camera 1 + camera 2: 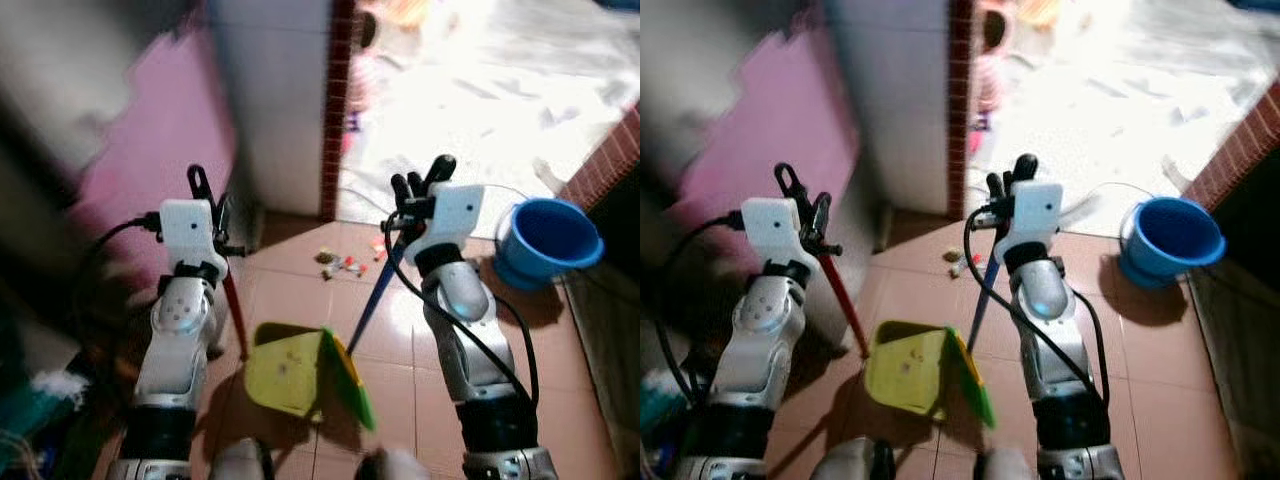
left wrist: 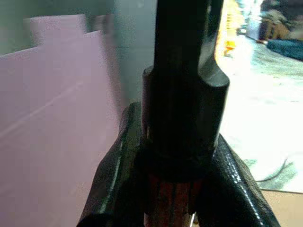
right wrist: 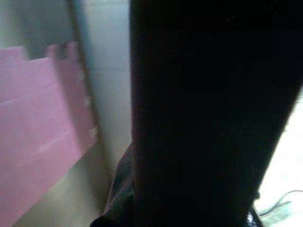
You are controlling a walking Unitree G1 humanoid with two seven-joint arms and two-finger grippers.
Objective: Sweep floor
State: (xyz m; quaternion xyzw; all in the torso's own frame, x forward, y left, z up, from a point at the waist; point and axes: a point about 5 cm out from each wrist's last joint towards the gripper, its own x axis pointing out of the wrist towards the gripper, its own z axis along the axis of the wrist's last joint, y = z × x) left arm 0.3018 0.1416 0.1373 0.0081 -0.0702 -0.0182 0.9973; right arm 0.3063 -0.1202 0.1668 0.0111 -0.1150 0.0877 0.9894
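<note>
Dustpan (image 1: 290, 372): yellow-green, resting on the terracotta tile floor (image 1: 420, 385) between the two arms, mouth turned toward the debris, green broom head at its right side.
Dustpan handle (image 1: 233, 305): red pole, rising tilted from the pan, clamped at its dark top by the left end effector (image 1: 208, 195).
Broom handle (image 1: 375, 295): blue pole, slanted, gripped by the right end effector (image 1: 425, 180).
Debris (image 1: 345, 263): small scraps scattered on the tiles near the doorway, just beyond the broom.

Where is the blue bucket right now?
In the left eye view the blue bucket stands on the tiled floor at the robot's right, beside the brick wall, beyond the right gripper.
</note>
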